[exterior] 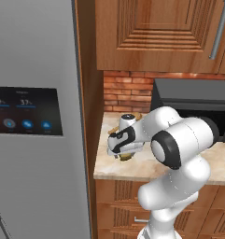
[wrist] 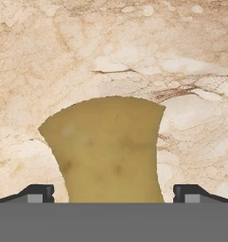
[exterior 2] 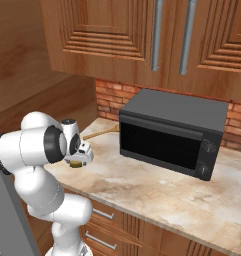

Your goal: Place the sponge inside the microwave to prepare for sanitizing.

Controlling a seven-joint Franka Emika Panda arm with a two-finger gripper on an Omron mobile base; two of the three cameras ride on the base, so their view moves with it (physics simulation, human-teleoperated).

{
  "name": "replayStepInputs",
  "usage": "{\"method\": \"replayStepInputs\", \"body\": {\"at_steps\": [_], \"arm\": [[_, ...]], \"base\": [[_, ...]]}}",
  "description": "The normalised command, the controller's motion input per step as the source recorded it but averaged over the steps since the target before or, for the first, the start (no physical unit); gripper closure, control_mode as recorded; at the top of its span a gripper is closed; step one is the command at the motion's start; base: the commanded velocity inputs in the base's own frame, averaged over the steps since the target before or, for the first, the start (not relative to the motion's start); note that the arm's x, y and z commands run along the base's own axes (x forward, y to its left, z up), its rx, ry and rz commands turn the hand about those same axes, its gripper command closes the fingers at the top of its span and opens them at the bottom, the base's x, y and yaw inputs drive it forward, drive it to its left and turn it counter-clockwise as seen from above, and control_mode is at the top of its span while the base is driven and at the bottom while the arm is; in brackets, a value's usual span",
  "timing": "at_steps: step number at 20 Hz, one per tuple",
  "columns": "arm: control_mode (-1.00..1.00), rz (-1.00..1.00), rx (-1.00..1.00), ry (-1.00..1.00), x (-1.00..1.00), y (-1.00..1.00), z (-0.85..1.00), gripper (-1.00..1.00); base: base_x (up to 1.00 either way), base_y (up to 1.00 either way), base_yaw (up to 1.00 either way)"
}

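Left of microwave (exterior 2: 172, 141), door shut, white arm bends low over marble counter (exterior 2: 157, 192). Gripper (wrist: 113, 194) spread wide, straddling sponge (wrist: 106, 149) lying flat on counter, well apart from microwave. Risks: closed door blocks delivery; shallow descent lets fingertips (wrist: 37, 193) pinch air or skid sponge sideways.

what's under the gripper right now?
The sponge lies on the marble counter, between the open gripper's fingertips. The counter under the sponge is covered; no contact is visible.
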Motion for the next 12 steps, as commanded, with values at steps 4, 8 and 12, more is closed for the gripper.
{"method": "replayStepInputs", "body": {"at_steps": [4, 8, 12], "arm": [[-1.00, 0.00, 0.00, -0.02, 0.01, 0.00, 0.00, 1.00], [-1.00, 0.01, 0.00, -0.01, 0.03, 0.00, -0.02, 1.00], [-1.00, 0.00, 0.00, 0.10, -0.29, -0.02, 0.59, 1.00]], "base": [[0.00, 0.00, 0.00], [0.00, 0.00, 0.00], [0.00, 0.00, 0.00]]}}
